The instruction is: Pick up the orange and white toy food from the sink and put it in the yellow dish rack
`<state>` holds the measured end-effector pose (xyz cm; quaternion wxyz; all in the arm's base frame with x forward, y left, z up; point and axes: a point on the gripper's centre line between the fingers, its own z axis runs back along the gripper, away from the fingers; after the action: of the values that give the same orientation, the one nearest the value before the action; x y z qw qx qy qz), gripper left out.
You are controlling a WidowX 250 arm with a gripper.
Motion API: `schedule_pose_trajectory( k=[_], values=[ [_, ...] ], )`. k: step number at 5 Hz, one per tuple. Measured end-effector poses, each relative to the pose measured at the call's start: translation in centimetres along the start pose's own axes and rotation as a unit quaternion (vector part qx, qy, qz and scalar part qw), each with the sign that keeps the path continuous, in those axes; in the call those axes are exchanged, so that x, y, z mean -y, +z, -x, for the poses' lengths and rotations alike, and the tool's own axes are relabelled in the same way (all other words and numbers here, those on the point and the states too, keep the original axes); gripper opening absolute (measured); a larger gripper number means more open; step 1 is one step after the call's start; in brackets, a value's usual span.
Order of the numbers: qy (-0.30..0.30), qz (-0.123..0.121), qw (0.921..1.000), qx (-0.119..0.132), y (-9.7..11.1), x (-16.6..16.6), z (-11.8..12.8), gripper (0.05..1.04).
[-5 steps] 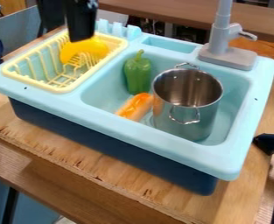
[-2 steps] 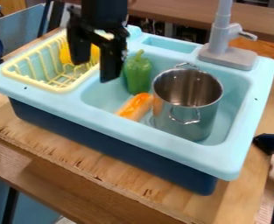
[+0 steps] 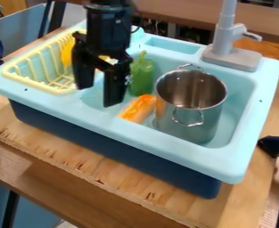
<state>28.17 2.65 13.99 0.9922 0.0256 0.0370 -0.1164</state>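
While open hand (image 3: pixel 98 95) hangs nr basin edge (image 3: pixel 95 111), pot (image 3: pixel 188 116) sits apart.

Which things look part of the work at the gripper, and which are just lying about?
Likely in the work, being nearest:
gripper, fingers apart
green pepper
orange toy food
sink

Probably just lying about:
metal pot
dish rack
yellow item in the rack
faucet

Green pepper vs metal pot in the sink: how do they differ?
Size: the metal pot is much wider than the green pepper.
Look: the pot is shiny grey with loop handles; the pepper is green with a single stem.
Form: the pot is hollow and open-topped; the pepper is closed.
Shared: both are in the sink basin.
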Motion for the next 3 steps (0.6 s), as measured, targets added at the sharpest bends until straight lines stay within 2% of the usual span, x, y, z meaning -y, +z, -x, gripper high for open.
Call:
schedule_pose_trajectory(
  k=[1,2,3],
  values=[
    [0.007,0.017,0.9998,-0.009,-1.5,-0.6,0.0,1.0],
    [0.012,0.02,0.9997,0.001,-1.9,-0.8,-1.2,0.999],
    [0.008,0.015,0.9999,-0.002,-2.4,-1.0,-2.5,0.999]
  ],
)
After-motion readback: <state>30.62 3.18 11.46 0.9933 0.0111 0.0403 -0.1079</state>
